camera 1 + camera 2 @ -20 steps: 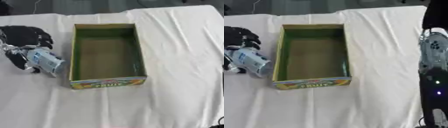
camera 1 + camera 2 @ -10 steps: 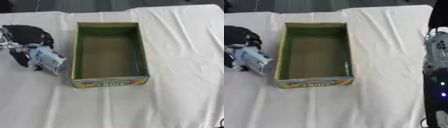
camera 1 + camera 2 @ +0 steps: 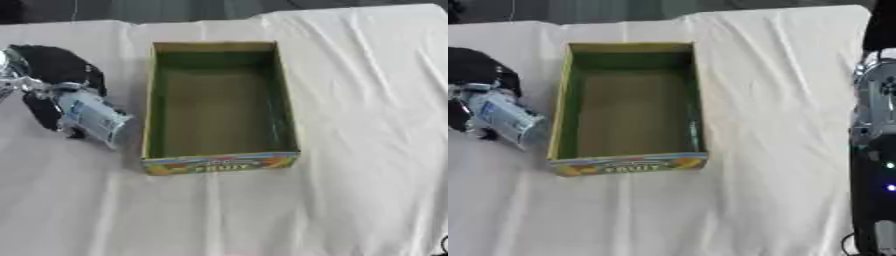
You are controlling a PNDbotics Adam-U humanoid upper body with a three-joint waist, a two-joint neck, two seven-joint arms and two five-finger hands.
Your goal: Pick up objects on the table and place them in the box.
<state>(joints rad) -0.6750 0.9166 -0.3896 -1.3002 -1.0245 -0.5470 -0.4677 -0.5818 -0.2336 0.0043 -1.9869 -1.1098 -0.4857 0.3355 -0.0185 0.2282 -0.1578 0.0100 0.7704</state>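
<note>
Seen from the robot's head: left hand (image 3: 54, 82) at nine o'clock on the white tablecloth (image 3: 359, 125), black fingers curled round a pale blue-and-white bottle (image 3: 92, 117). Held tilted, capped end up toward the wrist at about ten o'clock, base pointing down toward five o'clock and the box's near left corner. Just beside the box's left wall, outside it, apparently not touching it. Whether the bottle's base rests on the cloth or hangs clear of it cannot be told.

At centre, long sides running from twelve to six o'clock, an open cardboard box (image 3: 283, 107): green inner walls, brownish floor, a colourful printed near end with lettering that reads roughly as "FRUIT". Nothing visible lying inside.

At three o'clock in the right eye view, part of the right arm (image 3: 875, 150), black and silver with small lit dots, standing along the picture's edge and well apart from the box. Right hand itself not visible in either view.

At twelve o'clock, the cloth's far edge against a dark background.
</note>
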